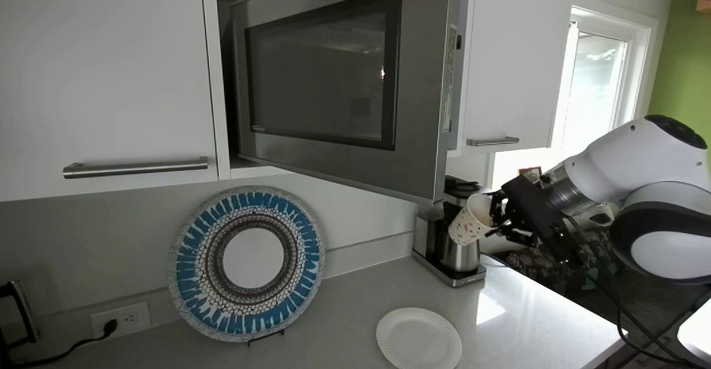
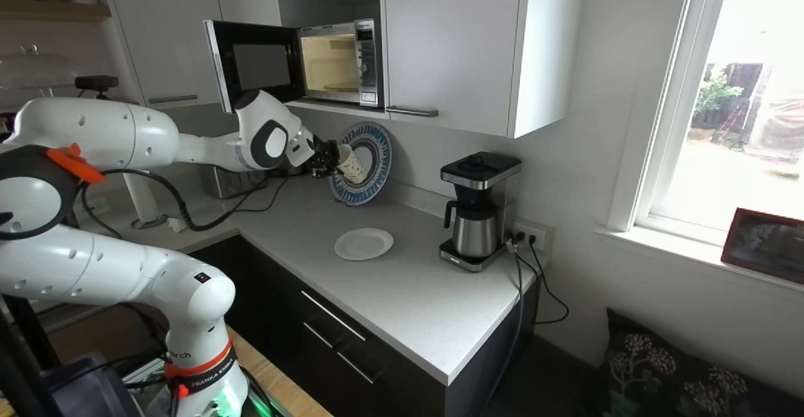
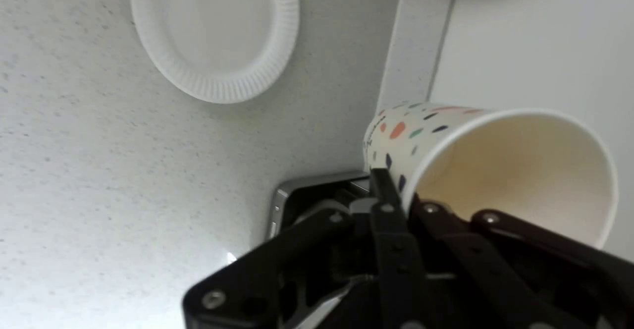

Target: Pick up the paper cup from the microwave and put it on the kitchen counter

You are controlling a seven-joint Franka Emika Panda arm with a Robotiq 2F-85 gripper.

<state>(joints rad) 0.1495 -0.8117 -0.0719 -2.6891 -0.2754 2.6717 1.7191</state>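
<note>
- The tabletop [image 2: 402,285], the white kitchen counter, is where the cup should end up. Setting it down there is the half of the job left to do.
- The robot arm [image 2: 100,128] reaches out above the tabletop, with the cup at its end.
- The microwave [image 2: 368,65] has its door [image 1: 333,80] standing open. The cup is outside it, so the picking-up half looks done.
- The patterned plate [image 1: 253,258] stands on edge at the back; the coffee maker [image 2: 480,216] is near the tabletop's end. Either might be knocked if the cup were lowered too close.
- The white plate [image 2: 364,243] lies flat on the tabletop; I would keep the cup off it, since the task names the counter.
- The claw [image 3: 401,192] is clamped on the cup's wall at the rim, seemingly one finger inside, one outside.
- The paper cup [image 1: 469,224] hangs tilted in the air, its mouth towards the claw. Left, in my judgement: bring it upright, lower it, let go, back off.
</note>
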